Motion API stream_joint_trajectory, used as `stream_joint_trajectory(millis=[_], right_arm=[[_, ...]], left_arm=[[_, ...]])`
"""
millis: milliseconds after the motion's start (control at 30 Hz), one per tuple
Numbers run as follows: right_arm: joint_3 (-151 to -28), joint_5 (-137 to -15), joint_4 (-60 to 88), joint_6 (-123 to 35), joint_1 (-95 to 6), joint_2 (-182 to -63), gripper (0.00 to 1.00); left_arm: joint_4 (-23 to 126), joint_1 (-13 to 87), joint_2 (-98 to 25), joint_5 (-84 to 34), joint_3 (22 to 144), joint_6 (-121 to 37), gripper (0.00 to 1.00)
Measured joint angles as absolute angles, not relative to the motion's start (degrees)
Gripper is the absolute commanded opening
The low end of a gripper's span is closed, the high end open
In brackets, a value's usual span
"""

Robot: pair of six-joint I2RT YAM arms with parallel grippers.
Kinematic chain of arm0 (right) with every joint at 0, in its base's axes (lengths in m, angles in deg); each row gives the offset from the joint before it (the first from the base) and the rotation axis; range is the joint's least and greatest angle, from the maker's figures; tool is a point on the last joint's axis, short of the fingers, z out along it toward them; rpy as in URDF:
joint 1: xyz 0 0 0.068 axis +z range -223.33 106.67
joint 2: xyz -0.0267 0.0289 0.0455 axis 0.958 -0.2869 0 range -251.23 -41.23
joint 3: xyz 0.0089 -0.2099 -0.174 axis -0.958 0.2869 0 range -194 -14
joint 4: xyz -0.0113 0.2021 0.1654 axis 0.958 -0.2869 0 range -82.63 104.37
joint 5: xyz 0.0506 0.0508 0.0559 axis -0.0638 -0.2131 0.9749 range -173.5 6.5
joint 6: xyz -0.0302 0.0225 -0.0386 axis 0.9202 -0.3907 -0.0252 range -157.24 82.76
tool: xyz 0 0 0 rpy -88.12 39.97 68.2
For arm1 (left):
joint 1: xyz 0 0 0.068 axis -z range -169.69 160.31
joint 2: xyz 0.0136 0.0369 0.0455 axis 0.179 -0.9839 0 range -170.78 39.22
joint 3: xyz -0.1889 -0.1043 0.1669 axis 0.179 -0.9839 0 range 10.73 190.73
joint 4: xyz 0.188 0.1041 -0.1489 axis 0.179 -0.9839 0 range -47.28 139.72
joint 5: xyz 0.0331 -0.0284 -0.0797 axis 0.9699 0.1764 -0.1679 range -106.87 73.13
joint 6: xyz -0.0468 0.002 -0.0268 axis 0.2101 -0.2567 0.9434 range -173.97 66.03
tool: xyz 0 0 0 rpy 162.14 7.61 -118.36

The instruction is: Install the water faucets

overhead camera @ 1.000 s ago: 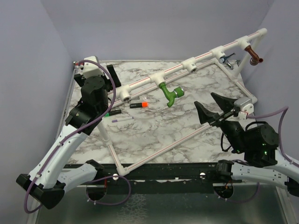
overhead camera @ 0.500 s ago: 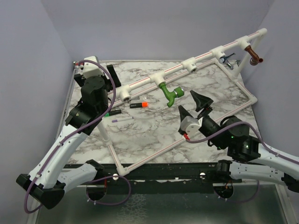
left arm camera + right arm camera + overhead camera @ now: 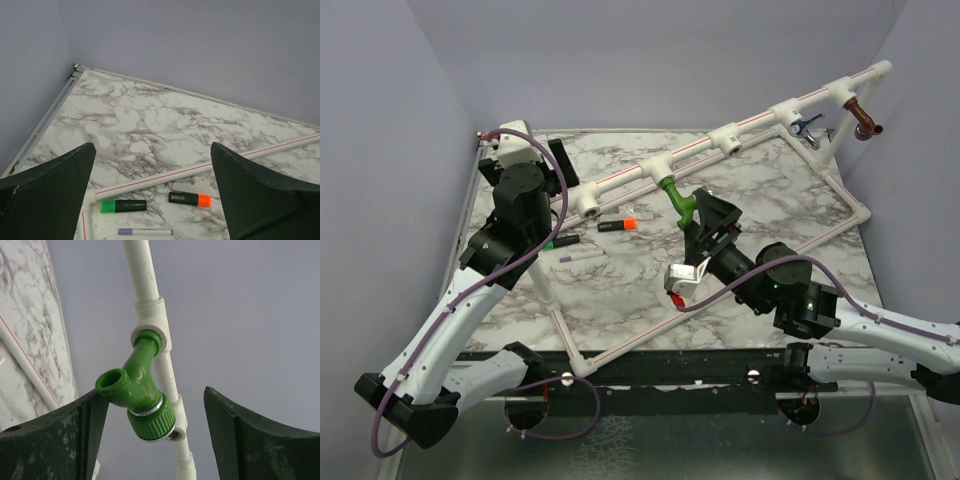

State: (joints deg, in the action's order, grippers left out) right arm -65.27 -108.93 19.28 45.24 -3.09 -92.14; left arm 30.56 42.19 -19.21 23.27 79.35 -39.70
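Top external view: at left, the left gripper (image 3: 152, 150) hangs over the marble table (image 3: 620, 290), fingers spread wide, holding nothing. In the middle, the green faucet (image 3: 677, 197) sits in a tee fitting (image 3: 660, 172). The right gripper (image 3: 712, 215) straddles it with fingers apart, not clamped. The chrome faucet (image 3: 807, 125) and copper faucet (image 3: 865, 122) are mounted at far right.

The bright green plastic faucet (image 3: 681, 203) is hanging from the long white pipe (image 3: 620, 180). The black right claw (image 3: 708, 222) is hovering just beside it, above the marbled surface (image 3: 620, 290). A shiny chrome faucet (image 3: 807, 124) and a copper-brown faucet (image 3: 865, 122) are sitting farther along the pipe.
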Motion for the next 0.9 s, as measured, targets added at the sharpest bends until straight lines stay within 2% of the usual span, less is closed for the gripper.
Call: stream_joint_trajectory(millis=[333,533,667,800,900], right_arm=[[-63.50,-108.95,25.35,50.35,-3.09,-95.03,0.70],[-61.81,-109.20,27.37,51.29,-3.09,-96.34,0.56],[-60.57,-109.39,28.94,51.77,-3.09,-96.69,0.37],[-60.42,-109.98,31.45,52.36,-3.09,-96.76,0.03],[-60.22,-110.46,32.70,52.06,-3.09,-96.91,0.01]], left_arm=[[30.56,42.19,-19.17,23.27,79.33,-39.70,0.99],[30.56,42.19,-19.17,23.27,79.33,-39.70,0.99],[30.56,42.19,-19.17,23.30,79.30,-39.77,0.99],[30.61,42.19,-19.13,23.32,79.28,-39.81,0.99],[30.65,42.19,-19.13,23.32,79.28,-39.88,0.99]])
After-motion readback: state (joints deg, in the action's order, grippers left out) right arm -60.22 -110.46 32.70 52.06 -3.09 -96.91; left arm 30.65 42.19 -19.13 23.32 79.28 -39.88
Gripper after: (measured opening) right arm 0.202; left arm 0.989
